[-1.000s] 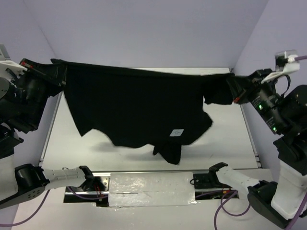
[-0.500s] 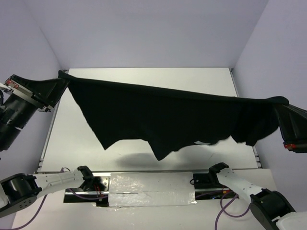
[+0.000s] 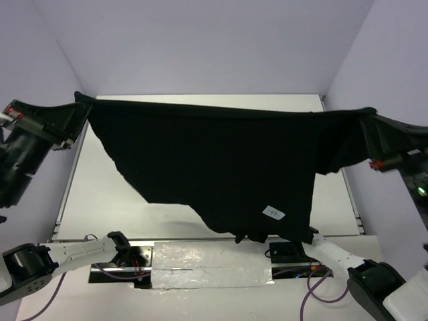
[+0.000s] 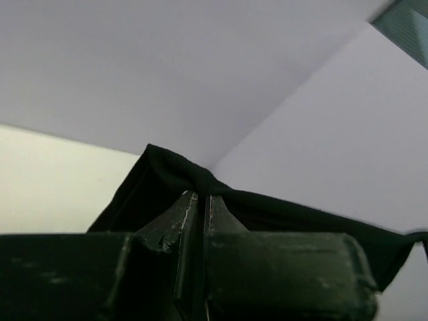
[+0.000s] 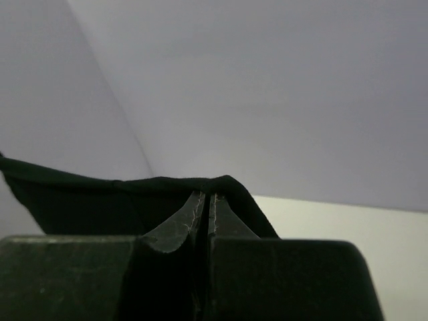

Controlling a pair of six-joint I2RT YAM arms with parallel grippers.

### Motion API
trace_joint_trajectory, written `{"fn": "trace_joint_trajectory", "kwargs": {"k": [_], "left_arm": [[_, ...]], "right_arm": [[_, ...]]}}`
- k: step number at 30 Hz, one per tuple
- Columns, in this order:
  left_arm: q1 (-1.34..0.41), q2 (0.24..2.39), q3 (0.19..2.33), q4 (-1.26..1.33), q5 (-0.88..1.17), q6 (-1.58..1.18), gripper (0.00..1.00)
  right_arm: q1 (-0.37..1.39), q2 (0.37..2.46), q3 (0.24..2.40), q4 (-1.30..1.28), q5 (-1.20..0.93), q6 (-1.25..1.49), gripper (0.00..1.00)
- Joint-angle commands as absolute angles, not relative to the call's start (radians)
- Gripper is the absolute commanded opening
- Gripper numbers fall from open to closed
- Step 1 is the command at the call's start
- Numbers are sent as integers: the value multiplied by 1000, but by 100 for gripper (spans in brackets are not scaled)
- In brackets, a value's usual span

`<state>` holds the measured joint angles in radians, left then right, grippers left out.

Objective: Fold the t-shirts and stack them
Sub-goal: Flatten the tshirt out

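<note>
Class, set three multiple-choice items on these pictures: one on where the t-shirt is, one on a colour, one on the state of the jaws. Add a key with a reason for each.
1. Where is the black t-shirt?
A. folded in a neat stack
B. held up, stretched between the two arms
C. crumpled in a heap

2. What colour is the small tag on it?
A. white
B. red
C. yellow

3. How do the arms' jaws stand?
A. both wide open
B. left open, right shut
C. both shut on the t-shirt

Key:
1 B, its top edge runs taut from arm to arm.
2 A, the tag shows white against the black cloth.
3 C, each wrist view shows the jaws closed with black cloth pinched between them.
</note>
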<state>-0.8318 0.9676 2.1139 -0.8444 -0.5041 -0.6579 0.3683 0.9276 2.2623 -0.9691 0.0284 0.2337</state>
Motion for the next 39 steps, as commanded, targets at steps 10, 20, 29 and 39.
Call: {"fn": "trace_joint_trajectory", "kwargs": {"k": [10,20,29,39], "left_arm": [[-435,1302,1941,-971,-667,-1008,0],[-149,1610,1710,-407,-338,-842,0],[-109,2118,2057,-333,-250,-813,0],[-75,2166,2100,-523,-525,-936,0]], "right_arm": [[333,1270,1878,-685,120,216,0],[189,1877,2102,-512,-124,121,0],[140,2347,2402,-335,-241,158,0],[133,2425,2429,-120,-322,253,2]]}}
